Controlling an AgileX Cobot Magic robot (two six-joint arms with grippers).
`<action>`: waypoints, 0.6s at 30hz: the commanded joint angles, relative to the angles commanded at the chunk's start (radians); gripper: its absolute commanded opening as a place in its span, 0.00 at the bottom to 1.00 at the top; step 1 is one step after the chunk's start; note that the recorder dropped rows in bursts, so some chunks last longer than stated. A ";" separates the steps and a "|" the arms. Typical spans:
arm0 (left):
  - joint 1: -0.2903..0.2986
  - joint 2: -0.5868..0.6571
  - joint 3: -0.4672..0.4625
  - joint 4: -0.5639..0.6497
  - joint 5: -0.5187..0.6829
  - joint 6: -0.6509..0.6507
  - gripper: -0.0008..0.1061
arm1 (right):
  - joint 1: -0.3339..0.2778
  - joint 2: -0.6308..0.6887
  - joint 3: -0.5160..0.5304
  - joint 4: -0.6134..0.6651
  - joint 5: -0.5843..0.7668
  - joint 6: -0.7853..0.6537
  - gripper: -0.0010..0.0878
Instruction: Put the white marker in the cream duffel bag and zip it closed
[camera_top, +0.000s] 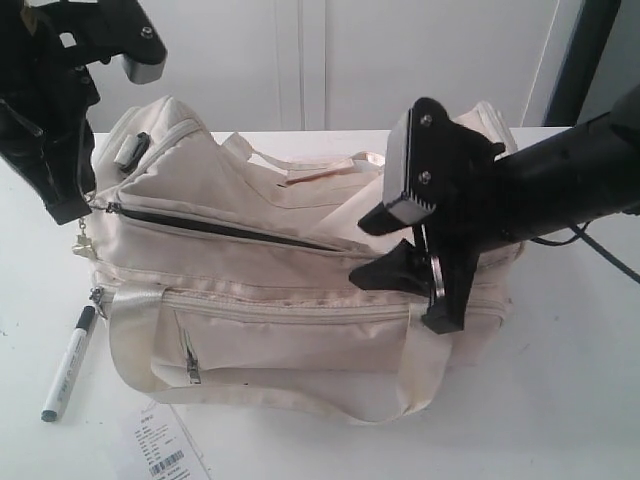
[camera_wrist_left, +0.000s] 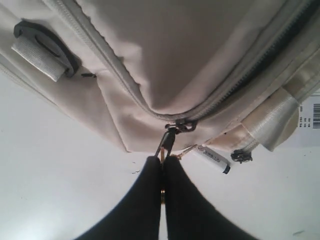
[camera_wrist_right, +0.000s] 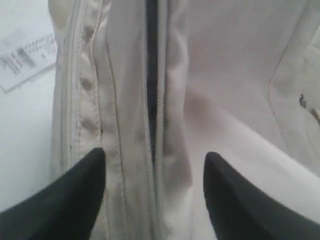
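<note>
Left fingers (camera_wrist_left: 142, 195) pinch zipper pull (camera_wrist_left: 168, 141); right fingers (camera_wrist_right: 70, 200) wide over cream duffel bag (camera_wrist_right: 215, 75).

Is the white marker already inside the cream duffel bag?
No, the white marker lies on the table, outside the cream duffel bag, near its front corner.

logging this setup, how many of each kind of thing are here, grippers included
cream duffel bag: 1
white marker: 1
paper tag with barcode: 1
grippers: 2, left gripper and right gripper
total: 5
</note>
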 joint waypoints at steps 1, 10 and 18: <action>0.000 0.000 0.000 -0.017 0.000 0.000 0.01 | 0.000 -0.008 -0.009 0.133 -0.019 0.029 0.73; 0.050 0.000 0.000 -0.051 -0.010 0.002 0.01 | 0.094 0.213 -0.185 0.176 0.078 0.059 0.64; 0.107 0.000 0.000 -0.141 -0.042 0.004 0.01 | 0.178 0.421 -0.377 0.063 0.108 0.148 0.64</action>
